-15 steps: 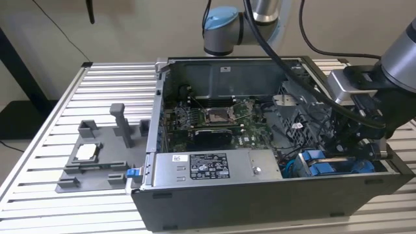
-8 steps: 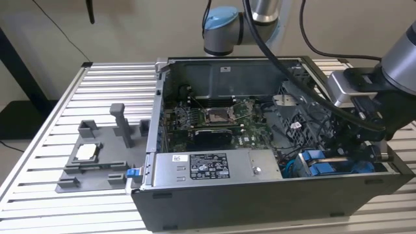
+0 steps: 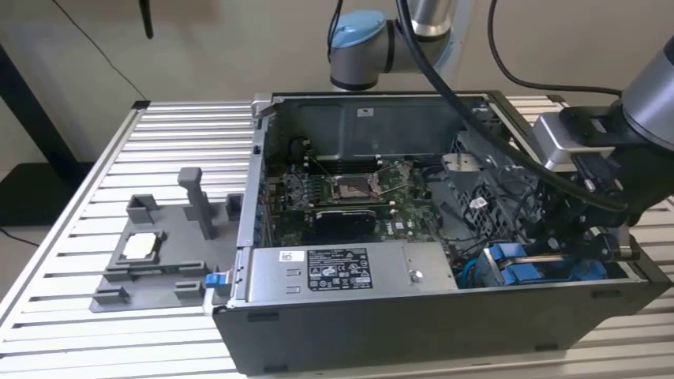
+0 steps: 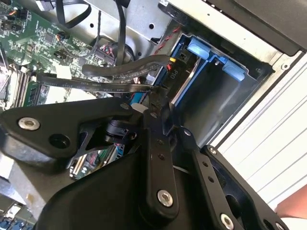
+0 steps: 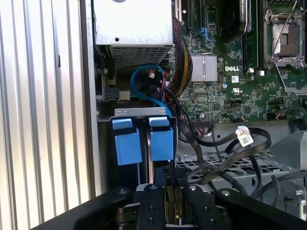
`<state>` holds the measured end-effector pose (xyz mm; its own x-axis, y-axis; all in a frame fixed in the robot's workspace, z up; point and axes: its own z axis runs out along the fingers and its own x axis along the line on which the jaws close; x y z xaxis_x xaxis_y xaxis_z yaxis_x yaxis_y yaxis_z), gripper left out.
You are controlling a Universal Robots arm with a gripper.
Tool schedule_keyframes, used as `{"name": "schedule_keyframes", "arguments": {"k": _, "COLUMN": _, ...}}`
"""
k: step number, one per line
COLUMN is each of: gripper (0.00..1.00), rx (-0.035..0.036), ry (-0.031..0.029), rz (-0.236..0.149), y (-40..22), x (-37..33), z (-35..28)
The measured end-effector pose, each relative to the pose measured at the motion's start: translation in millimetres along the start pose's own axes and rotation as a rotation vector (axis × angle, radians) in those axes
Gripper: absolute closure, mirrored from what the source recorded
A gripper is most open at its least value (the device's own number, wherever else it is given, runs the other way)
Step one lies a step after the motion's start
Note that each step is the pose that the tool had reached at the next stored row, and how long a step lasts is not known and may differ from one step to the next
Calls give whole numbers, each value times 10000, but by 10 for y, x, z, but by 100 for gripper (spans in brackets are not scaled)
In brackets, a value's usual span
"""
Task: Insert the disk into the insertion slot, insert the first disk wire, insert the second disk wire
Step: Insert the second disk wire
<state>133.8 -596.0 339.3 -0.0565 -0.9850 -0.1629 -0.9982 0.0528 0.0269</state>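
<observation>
Tool [image 4: 154, 111] down in case [image 3: 421, 332] at drive cage, jaws narrow, pinching black wire connector [image 4: 156, 98]. Disk [image 4: 184, 88] already seated in insertion slot [image 4: 211, 81], blue tabs [image 5: 144, 139] beside tool. Step, prob.: wire insertion; needs connector lined up w/ disk port.

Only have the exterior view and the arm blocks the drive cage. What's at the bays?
Observer: In the first wrist view, two blue tabs sit side by side at the front of the cage.
Operator: Where's the gripper?
Observer: The gripper is just short of those tabs, roughly in line with the right-hand one.
Operator: Any wire near it?
Observer: In the second wrist view, a flat black cable runs right up to the gripper's tip, beside the blue-trimmed slot.
</observation>
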Motion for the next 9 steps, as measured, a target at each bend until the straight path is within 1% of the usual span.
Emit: {"name": "schedule_keyframes", "arguments": {"k": 9, "gripper": 77, "rx": 4, "ry": 15, "rz": 24, "y": -1, "x": 12, "z": 36}}
